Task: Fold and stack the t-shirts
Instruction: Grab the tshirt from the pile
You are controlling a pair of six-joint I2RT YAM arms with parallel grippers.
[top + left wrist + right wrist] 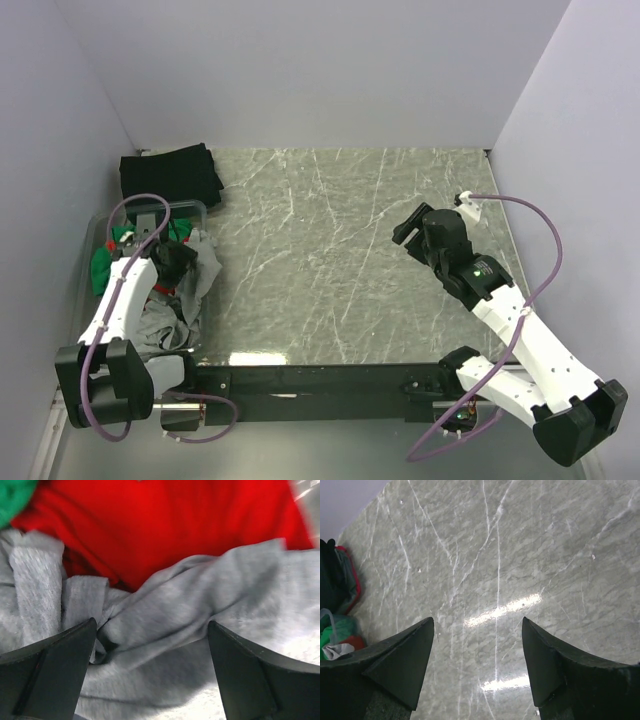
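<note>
T-shirts (185, 300) mostly left to do: a crumpled heather-grey cotton shirt (165, 605), a red shirt (175, 530) and a green shirt (12, 497) heaped at the marble table's (330, 250) left edge; one black shirt (170, 175) looks folded, far-left corner; left gripper (151, 630) spread wide over the grey; right gripper (477, 622) wide, empty, over the marble.

My overhead cam sits above and behind the arm bases (110, 385), looking down on the whole surface (330, 230). The left wrist cam is jammed right up against the grey t-shirt (165, 630) and red t-shirt (165, 525). The right wrist cam hangs higher, angled across bare marble. At its left edge it catches the clothes pile (337, 635), which the overhead sees too.
</note>
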